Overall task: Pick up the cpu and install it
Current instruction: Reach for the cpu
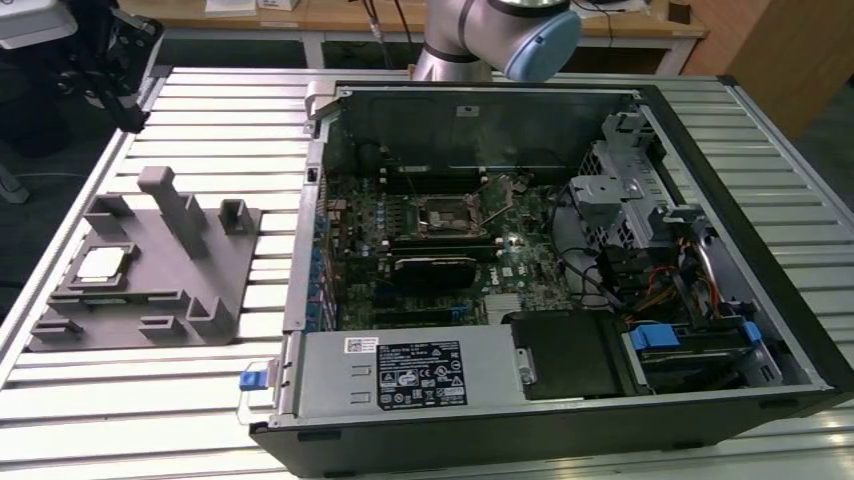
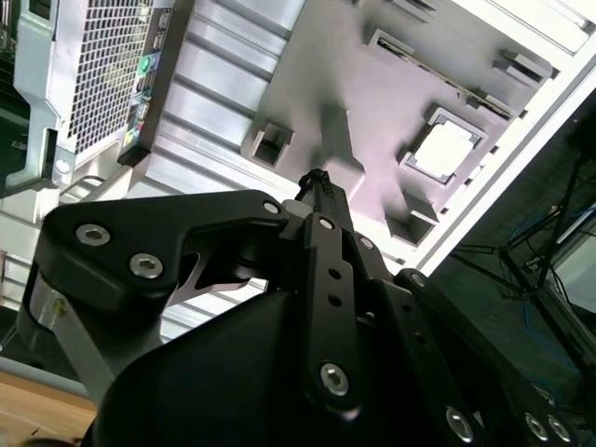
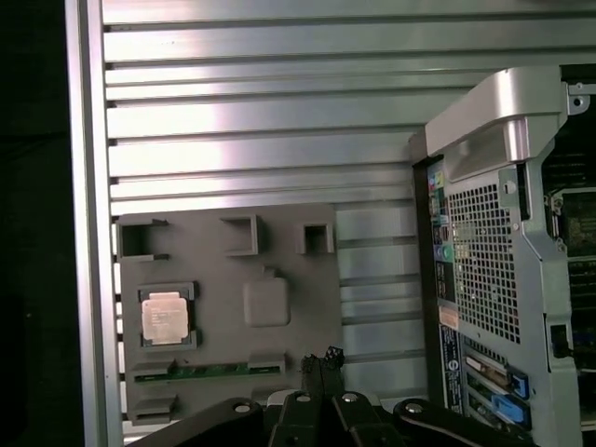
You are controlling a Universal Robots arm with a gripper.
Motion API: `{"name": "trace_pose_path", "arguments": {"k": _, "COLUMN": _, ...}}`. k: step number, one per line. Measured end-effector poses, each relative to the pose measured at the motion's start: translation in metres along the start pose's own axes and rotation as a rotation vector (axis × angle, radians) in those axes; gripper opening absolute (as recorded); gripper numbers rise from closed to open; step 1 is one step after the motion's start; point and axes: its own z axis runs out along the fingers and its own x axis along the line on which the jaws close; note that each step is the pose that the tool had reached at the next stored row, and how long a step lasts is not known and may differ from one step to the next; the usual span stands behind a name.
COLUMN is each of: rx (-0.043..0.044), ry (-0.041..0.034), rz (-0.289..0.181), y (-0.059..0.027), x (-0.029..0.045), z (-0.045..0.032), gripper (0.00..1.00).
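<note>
Sitting in a square pocket of the grey tray (image 3: 214, 279) — the cpu (image 3: 166, 315); tool (image 3: 322, 361) well apart, closed tight, empty.

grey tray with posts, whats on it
The small silvery square cpu lies in a recess of the grey plastic tray. The recess floor beneath it is covered.

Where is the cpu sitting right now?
The cpu lies in a square pocket of the grey tray, at the exterior view's left, on the slatted table beside the open computer case.
</note>
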Motion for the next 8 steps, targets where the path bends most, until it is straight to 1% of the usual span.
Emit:
{"name": "trace_pose_path", "arguments": {"k": 4, "rx": -0.0003, "ry": -0.0005, "rz": 0.000, "y": -0.0007, "x": 0.0089, "z": 0.0004, "gripper": 0.11}}
{"name": "trace_pose_path", "arguments": {"k": 8, "rx": -0.0002, "ry": -0.0004, "rz": 0.000, "y": -0.0014, "x": 0.0140, "z": 0.0056, "gripper": 0.11}}
